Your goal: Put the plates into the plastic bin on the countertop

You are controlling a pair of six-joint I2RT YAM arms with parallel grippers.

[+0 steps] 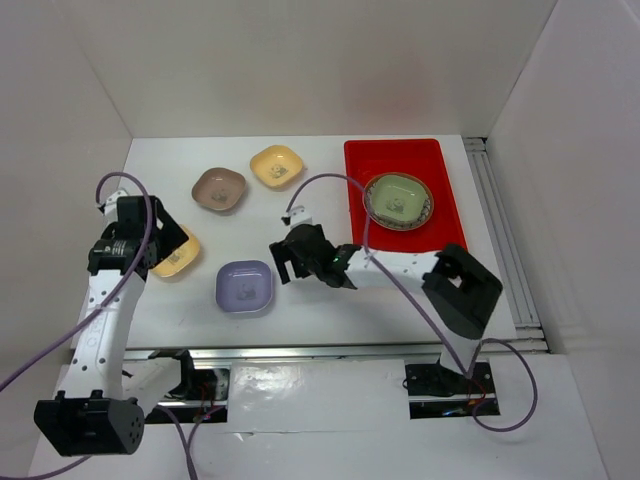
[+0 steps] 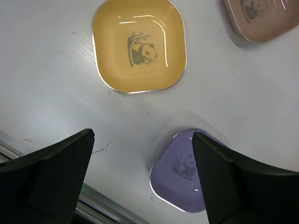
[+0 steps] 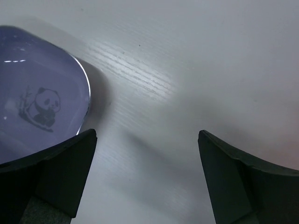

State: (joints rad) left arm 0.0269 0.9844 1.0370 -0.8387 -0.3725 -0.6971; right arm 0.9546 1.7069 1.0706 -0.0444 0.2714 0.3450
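Nearest the arm bases, the lavender dish [image 1: 245,287] lies flat on the table [image 1: 160,165], hollow side up, with its panda motif showing. The right claw [image 1: 290,262] hangs low just beside the dish's right rim. In the right wrist view both fingers are spread wide, with bare table between them and nothing gripped. Judgement: this spread suits a rim pinch, one finger inside the hollow and one outside. The claw stands off the rim, so it must first shift toward the dish.

Slightly farther, on the left, the left claw [image 2: 142,179] is also fully spread and empty. The near yellow dish [image 2: 138,44] lies ahead of its fingertips, not between them.

Farther back, the brown-pink dish [image 1: 219,189] and the far yellow dish [image 1: 277,166] sit near each other, well apart from both claws.

At the far right stands the red bin [image 1: 360,160], holding the round plate [image 1: 398,199]. Something greenish appears to rest on the plate; how many pieces cannot be told.

Judgement: four dishes are outside the bin. The bin lies on the right arm's side, so the right arm has the shorter carry. The glossy dishes may slide when a finger presses the rim
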